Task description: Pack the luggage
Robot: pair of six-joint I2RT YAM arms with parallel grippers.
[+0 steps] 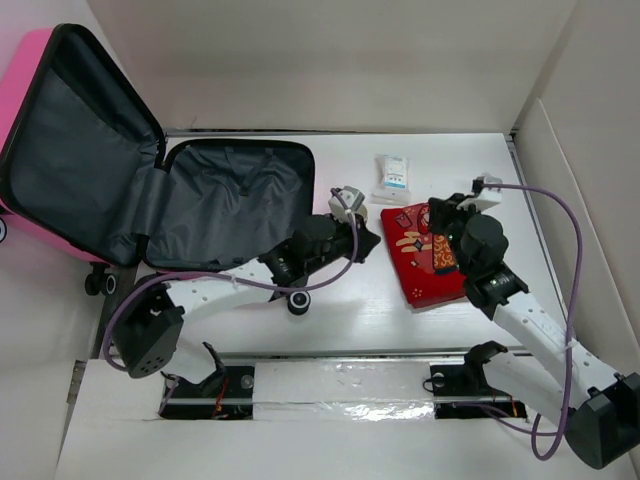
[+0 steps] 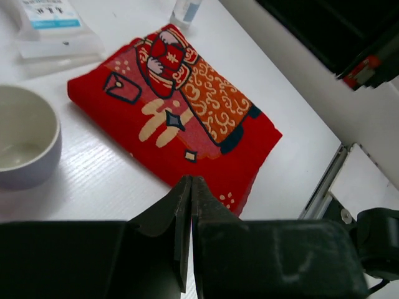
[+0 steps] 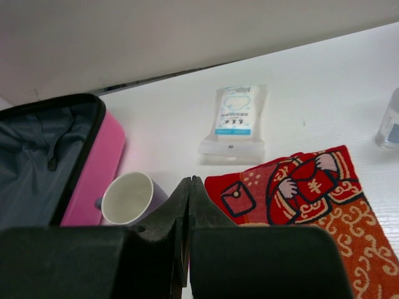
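Note:
The luggage (image 1: pixel 235 200) lies open at the table's left. Its pink shell (image 3: pixel 93 174) and dark grey lining show, and the lid (image 1: pixel 70 140) leans back to the left. A folded red cloth (image 1: pixel 425 265) with a cartoon figure lies right of centre. My left gripper (image 1: pixel 362 245) is shut on nothing and hovers just off the left edge of the red cloth (image 2: pixel 181 118). My right gripper (image 1: pixel 438 215) is over the cloth's far end, shut and empty. In its wrist view the right gripper (image 3: pixel 189 180) sits between a lilac cup (image 3: pixel 128 198) and the cloth (image 3: pixel 299 187).
A packet of wipes (image 1: pixel 394 178) lies beyond the cloth, with a small clear bottle (image 3: pixel 389 121) to its right. The cup (image 2: pixel 22 146) stands between the luggage and the cloth, under my left wrist. White walls ring the table (image 1: pixel 340 320), and a metal rail (image 1: pixel 330 352) runs along its near edge.

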